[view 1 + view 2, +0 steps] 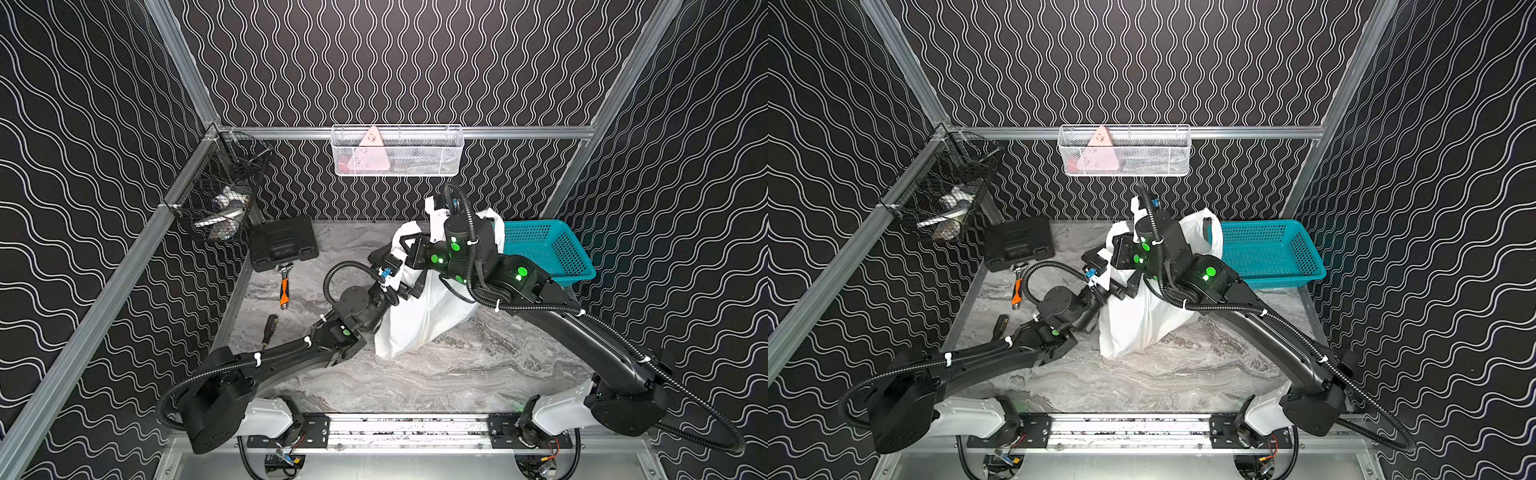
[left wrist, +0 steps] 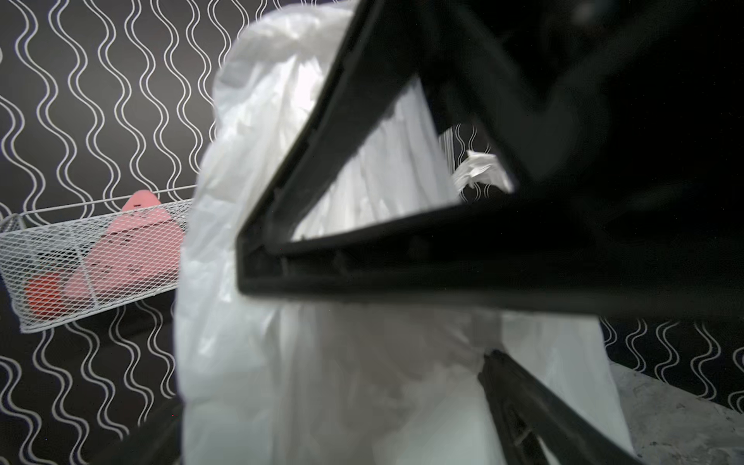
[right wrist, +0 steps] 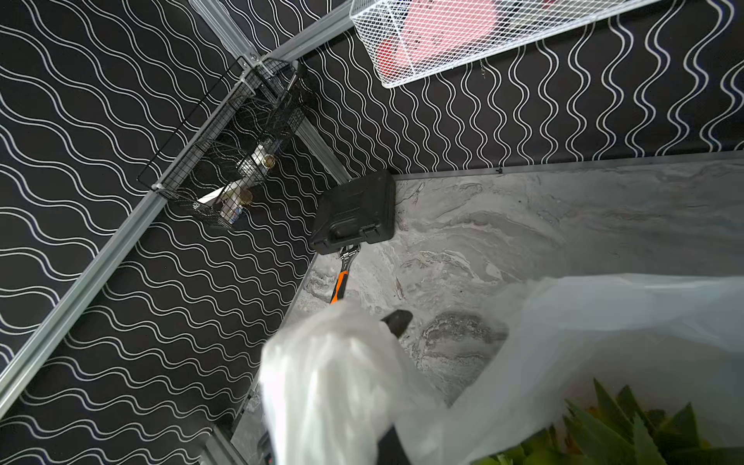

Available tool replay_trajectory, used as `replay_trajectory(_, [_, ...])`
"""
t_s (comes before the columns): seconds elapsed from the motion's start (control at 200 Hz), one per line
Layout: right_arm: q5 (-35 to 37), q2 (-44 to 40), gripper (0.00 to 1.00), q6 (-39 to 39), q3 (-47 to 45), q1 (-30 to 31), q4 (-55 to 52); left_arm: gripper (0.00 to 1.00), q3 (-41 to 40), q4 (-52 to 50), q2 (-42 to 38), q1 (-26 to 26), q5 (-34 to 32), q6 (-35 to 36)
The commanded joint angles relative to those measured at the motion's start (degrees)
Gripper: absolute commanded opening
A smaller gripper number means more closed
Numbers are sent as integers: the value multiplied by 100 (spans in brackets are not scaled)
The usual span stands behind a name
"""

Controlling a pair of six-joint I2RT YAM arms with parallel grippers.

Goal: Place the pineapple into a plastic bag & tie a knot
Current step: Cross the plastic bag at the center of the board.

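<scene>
1. The right gripper's (image 3: 392, 327) fingers (image 3: 397, 320) were pressed together on a bunched strip of the plastic bag (image 1: 419, 328). The left gripper's (image 2: 362, 314) fingers (image 2: 362, 261) stood wide apart, with the bag's upper film between them and no pinch to be seen.
2. Both arms rose from the near rail (image 1: 407, 428) and bent inward. The left arm (image 1: 291, 357) reached right to the bag's left flank. The right arm (image 1: 582, 332) folded left over the bag's top.
3. The near part of the table (image 1: 415, 386) lay open between the arm bases and the bag's base.
4. The bag stood mid-table, a little right, with its base nearest. Its mouth faced up and lay farther back, so its long axis was upright and leaning away.
5. The pineapple (image 3: 612, 435) sat inside. Only its green leaves showed, at the mouth, in the right wrist view.
6. Along the left edge lay a screwdriver (image 1: 269, 328), an orange-handled wrench (image 1: 284, 286) and a black case (image 1: 282, 243). All were apart from the bag.
7. A teal basket (image 1: 544, 249) sat just beside the bag's far right, at the table's right edge. Whether they touched could not be told.
8. A white mesh basket (image 1: 397, 151) hung on the far wall, and a black wire basket (image 1: 220, 195) hung at the far left.
</scene>
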Motion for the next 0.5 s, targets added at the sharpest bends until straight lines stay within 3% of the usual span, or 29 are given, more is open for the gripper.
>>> replay_trajectory(0.0, [283,-63,0,198,-29,18,472,80,94,534,117,-6,282,-229])
replay_trajectory(0.16, [480,-233,0,-161,-210,1,593,25,-151,442,72,118,509,-558])
replay_trajectory(0.24, [321,-480,0,-777,-457,-106,928,1,-264,163,-75,544,1160,-1082])
replay_trajectory(0.275, [-194,-614,0,-1131,-627,-258,1146,0,-266,20,-112,834,1701,-1400])
replay_trajectory(0.42, [-3968,-1020,63,-2779,-1035,-1632,1207,0,-23,-30,39,2002,4436,-2555])
replay_trajectory(0.495, [-5378,-1009,91,-3605,-1043,-2172,817,0,257,-67,269,2347,5468,-3034])
